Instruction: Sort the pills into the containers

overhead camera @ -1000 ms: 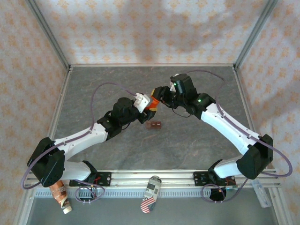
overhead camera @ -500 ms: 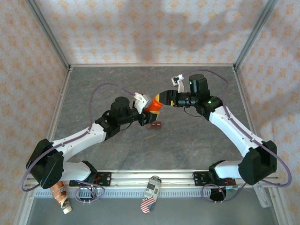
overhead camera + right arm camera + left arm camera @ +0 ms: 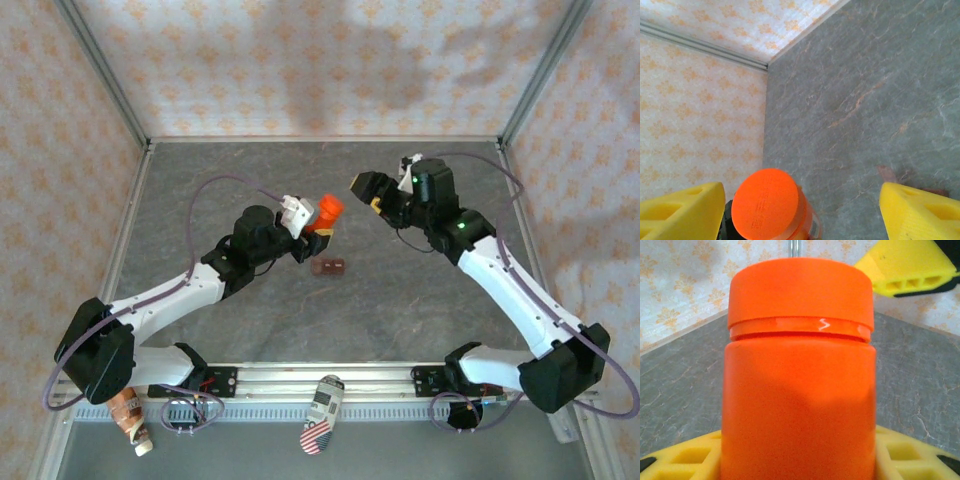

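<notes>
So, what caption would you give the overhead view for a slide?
The left jaws grip a capped orange bottle near the reddish-brown pill box; the right jaws hang open beside it.

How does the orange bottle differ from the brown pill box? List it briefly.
Colour: the orange bottle is bright orange, the brown pill box dark reddish-brown. Shape: bottle a capped cylinder, box a low oblong. State: the left hand grips the bottle; the box lies free on the table. Both are near mid-table.
</notes>
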### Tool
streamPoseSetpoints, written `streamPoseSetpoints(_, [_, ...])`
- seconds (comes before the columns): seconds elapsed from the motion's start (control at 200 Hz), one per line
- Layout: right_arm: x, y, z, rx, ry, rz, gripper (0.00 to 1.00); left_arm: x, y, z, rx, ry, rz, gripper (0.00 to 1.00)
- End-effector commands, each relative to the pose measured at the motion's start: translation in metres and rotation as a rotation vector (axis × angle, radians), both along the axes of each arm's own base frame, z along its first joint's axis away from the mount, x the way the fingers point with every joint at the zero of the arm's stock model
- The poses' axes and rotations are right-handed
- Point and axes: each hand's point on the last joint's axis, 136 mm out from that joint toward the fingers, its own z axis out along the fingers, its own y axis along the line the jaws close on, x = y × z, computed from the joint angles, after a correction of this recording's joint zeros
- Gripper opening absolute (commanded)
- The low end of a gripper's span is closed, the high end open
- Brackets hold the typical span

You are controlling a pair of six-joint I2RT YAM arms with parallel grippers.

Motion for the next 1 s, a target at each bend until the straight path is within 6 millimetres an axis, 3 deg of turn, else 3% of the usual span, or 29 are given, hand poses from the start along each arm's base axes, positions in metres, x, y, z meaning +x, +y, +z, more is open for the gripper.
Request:
streamPoseSetpoints(0.0, [0.006, 0.006, 0.008, -0.003, 0.0, -0.049, 0.8, 0.004, -0.003, 0.008, 0.014, -0.049, 0.007, 0.0])
streamPoseSetpoints(0.405, [0.003, 0.05, -0.006, -0.045, 0.017, 0.043, 0.76, 0.003, -0.013, 0.008, 0.012, -0.044, -0.011, 0.0])
streamPoseSetpoints(0.571, [-0.001, 0.057, -0.015, -0.052, 0.035, 0.065, 0.66, 0.004, -0.014, 0.01, 0.009, -0.049, -0.008, 0.0])
streamPoseSetpoints(0.796, [-0.007, 0.056, -0.019, -0.077, 0.008, 0.098, 0.39, 0.004, -0.014, 0.014, -0.001, -0.059, -0.008, 0.0])
streamPoseSetpoints(0.881, [-0.007, 0.054, -0.014, -0.127, -0.078, 0.155, 0.38, 0.0, -0.014, 0.018, -0.009, -0.059, -0.022, 0.0])
streamPoseSetpoints(0.996, [-0.012, 0.054, -0.002, -0.132, -0.252, 0.365, 0.38, -0.014, -0.02, 0.025, -0.022, -0.047, -0.098, 0.0])
